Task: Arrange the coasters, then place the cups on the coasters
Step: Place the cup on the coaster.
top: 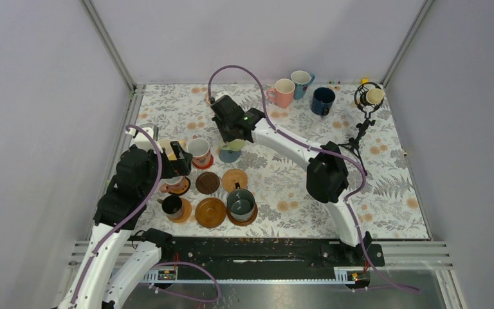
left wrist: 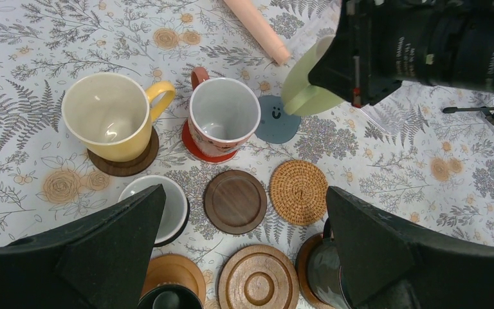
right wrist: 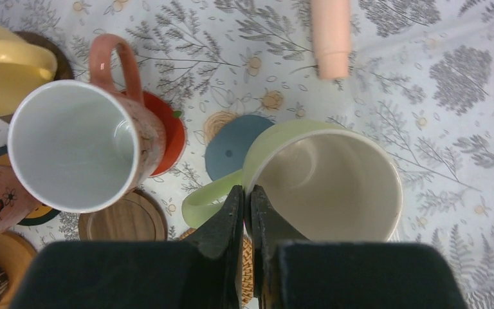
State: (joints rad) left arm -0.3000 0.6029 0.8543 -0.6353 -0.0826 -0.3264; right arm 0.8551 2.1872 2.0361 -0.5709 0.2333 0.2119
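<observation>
Right fingers (right wrist: 228,225) pinch the light green cup (right wrist: 334,174); left fingers (left wrist: 103,254) splayed wide.

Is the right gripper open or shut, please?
Shut: the right gripper pinches the rim of the light green mug beside its handle.

Glossy glazed ceramic on the light green handled mug (right wrist: 334,180) and the yellow handled mug (left wrist: 106,116). Rough woven fibre on the tan round coaster (left wrist: 298,191). Smooth matt wood on the dark brown round coaster (left wrist: 235,201). Matt surface on the grey-blue round coaster (left wrist: 276,122).
</observation>
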